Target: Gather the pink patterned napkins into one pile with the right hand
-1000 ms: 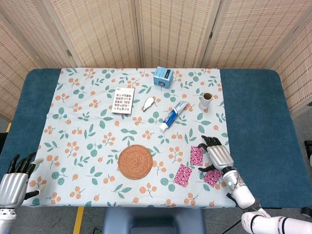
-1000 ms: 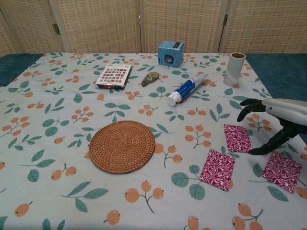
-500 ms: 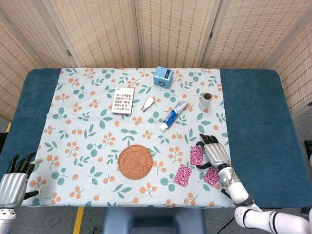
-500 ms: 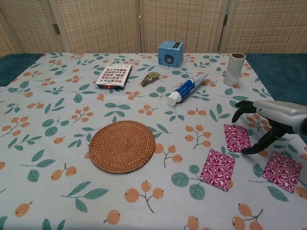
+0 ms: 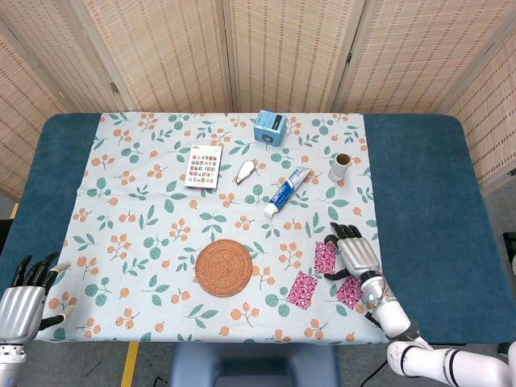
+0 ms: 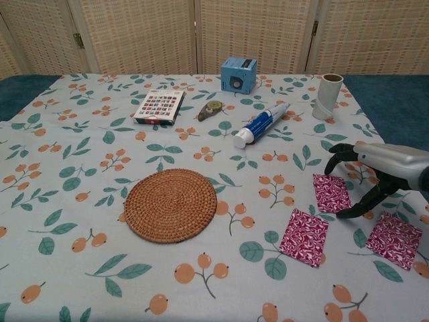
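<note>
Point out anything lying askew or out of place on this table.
The toothpaste tube lies on its side at a slant. The three pink napkins lie apart, each at its own angle, not yet piled. Nothing looks spilled or damaged.

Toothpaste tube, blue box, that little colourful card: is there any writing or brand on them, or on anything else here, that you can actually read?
None can be read.
Toothpaste tube: blue and white with print along its side, too blurred to read.
Blue box: a round dark mark on its front, no legible words.
Colourful card pack: a grid of small coloured squares, too small to read.
Cardboard roll, woven coaster, pink napkins: no text visible.
</note>
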Robot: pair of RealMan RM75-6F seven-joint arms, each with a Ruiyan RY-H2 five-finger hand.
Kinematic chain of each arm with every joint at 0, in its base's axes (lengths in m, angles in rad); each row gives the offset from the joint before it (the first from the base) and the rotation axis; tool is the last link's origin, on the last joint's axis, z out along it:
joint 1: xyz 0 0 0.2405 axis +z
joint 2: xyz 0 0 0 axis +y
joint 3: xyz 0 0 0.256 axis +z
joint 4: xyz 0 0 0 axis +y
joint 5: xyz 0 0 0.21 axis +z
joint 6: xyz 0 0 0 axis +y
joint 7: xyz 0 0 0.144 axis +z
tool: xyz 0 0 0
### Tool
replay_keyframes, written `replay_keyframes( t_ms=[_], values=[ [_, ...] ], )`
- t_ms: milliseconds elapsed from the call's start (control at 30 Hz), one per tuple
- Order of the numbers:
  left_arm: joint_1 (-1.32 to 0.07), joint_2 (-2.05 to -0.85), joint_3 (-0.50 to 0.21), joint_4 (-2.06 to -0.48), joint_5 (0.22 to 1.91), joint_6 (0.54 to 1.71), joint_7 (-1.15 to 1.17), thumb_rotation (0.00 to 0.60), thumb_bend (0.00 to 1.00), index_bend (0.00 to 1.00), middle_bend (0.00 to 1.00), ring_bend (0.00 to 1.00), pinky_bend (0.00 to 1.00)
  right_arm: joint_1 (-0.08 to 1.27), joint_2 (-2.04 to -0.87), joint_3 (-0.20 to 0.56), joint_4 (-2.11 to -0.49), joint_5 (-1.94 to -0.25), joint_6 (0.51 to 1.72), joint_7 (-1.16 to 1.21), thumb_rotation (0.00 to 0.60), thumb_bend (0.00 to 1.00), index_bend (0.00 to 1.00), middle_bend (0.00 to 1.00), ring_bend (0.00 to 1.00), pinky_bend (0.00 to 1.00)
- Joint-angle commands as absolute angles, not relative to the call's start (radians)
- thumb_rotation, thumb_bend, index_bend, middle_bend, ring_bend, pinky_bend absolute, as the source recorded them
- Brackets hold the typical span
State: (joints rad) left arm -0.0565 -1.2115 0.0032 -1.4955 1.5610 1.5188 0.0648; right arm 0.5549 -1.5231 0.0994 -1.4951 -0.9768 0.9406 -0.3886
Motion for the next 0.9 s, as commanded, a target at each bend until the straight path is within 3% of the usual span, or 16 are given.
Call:
replay_keyframes(
  t_ms=[33,367,900],
  values=[
    [-0.056,-1.211,0.003,-1.496,1.560,1.519,0.065,0.600,0.21,0.26,0.13,0.20,0.00,0.558,-1.525,0.100,-1.490,-0.971,0.935,-0.388,0.484,0.12,0.24,0.06,0.00,0.00],
    [-0.057,-1.211,0.002,-1.497,1.559,1.518,0.066,0.600,0.21,0.26,0.13,0.20,0.00,0.564,-1.523,0.098,-1.488,-0.965,0.929,-0.377,0.548,0.12,0.25,0.07,0.00,0.00],
    [-0.058,-1.207,0.003,-1.510,1.553,1.510,0.082,0.600,0.21,0.25,0.13,0.20,0.00,0.568,-1.508,0.100,-1.479,-0.954,0.917,-0.355,0.556,0.12,0.26,0.08,0.00,0.00]
  ],
)
